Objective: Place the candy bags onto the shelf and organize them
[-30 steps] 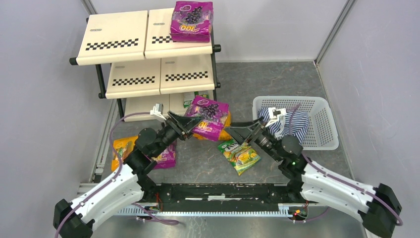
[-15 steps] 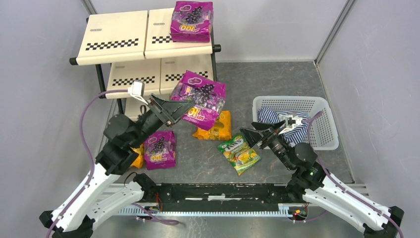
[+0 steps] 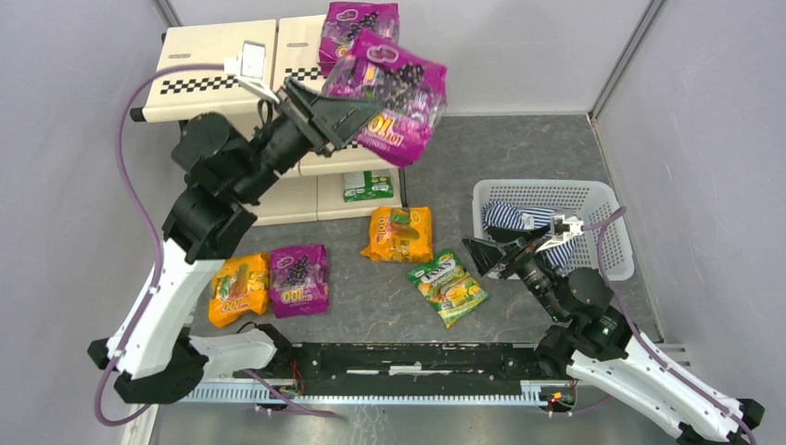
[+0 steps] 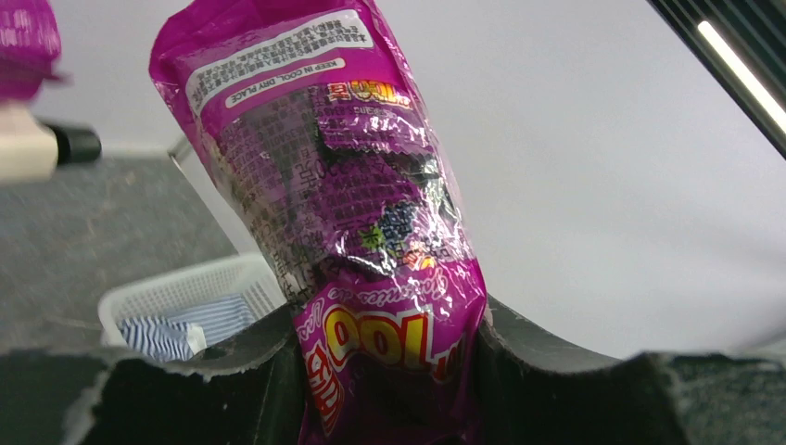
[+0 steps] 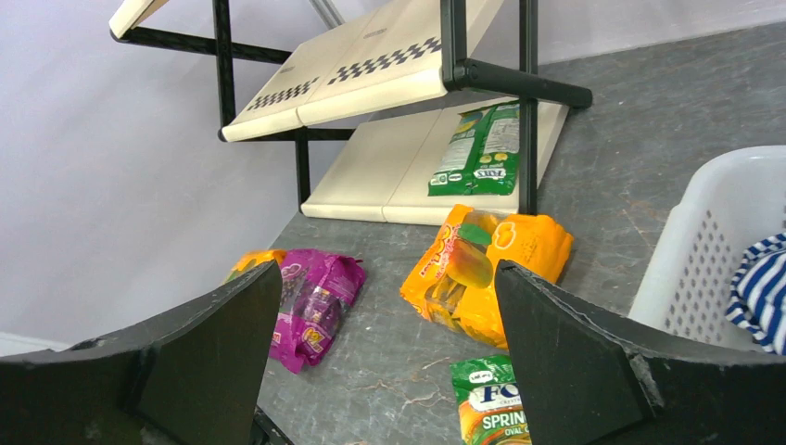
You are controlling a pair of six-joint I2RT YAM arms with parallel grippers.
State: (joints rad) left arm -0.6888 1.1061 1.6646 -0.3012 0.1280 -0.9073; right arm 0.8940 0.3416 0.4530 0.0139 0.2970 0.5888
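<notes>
Stretching high by the shelf (image 3: 209, 56), the left pincer (image 3: 348, 119) clamps a purple bag (image 3: 399, 88); right pincer (image 3: 477, 258) gapes low.

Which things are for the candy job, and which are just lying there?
For the job: shelf, held purple bag, top-shelf purple bag, bottom-shelf green bag, table purple bag, table green bag, left orange bag, middle orange bag.
Just lying about: white basket, striped cloth.

Grey surface (image 3: 519, 148) carries shelf (image 3: 199, 46), basket (image 3: 593, 199), central orange bag (image 3: 399, 234), green bag (image 3: 448, 287), purple bag (image 3: 298, 280) beside left orange bag (image 3: 238, 289).
</notes>
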